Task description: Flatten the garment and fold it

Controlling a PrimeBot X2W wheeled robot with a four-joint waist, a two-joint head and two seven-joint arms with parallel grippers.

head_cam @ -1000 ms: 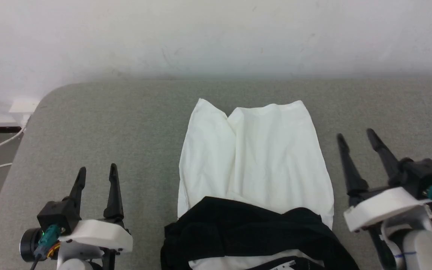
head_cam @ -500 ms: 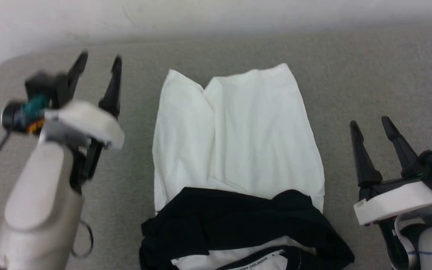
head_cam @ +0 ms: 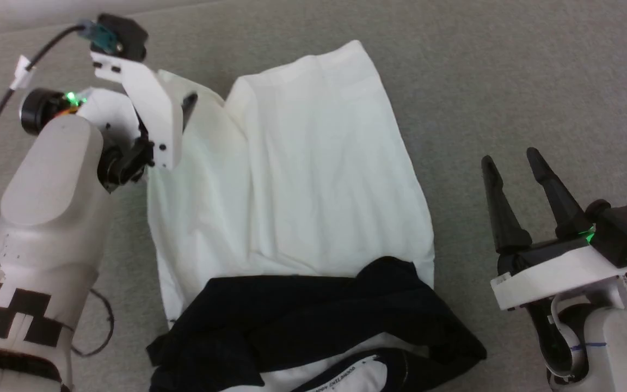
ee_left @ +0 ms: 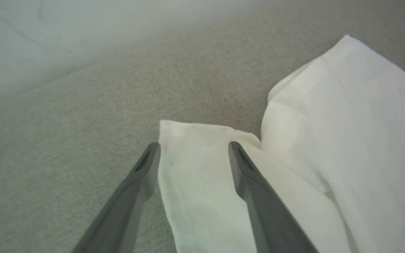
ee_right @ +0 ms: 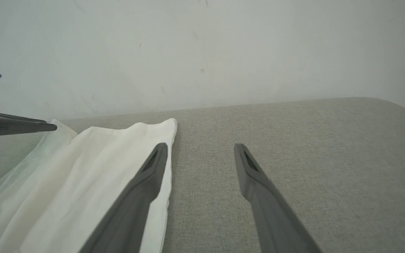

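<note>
Head view: the garment [head_cam: 292, 163] is laid lengthwise on the grey padded surface [head_cam: 509, 81], white panel toward the far end, black sleeves [head_cam: 319, 316] bunched across the near end. The left wrist mount [head_cam: 145, 103] is positioned over the panel's far-left corner. The right gripper [head_cam: 510, 158] is held released, beside the panel's right edge and apart from it.

Left wrist view: the left gripper [ee_left: 193, 146] is spread wide, nothing grasped. The far-left corner [ee_left: 188, 168] is straddled by the jaws. Contact with the cloth cannot be told.

Right wrist view: the right gripper is seen unclenched over bare padding, with one finger [ee_right: 146, 182] overlapping the white edge in the picture. The far-right corner [ee_right: 167, 126] is left unheld.

Risks, as judged:
- only the top layer could be pinched, since the fabric is thin; the layers would then be separated.
- the panel could be skewed if it is pulled from the left corner alone.
- the bunched sleeves could be dragged along and the centre crease kept.
</note>
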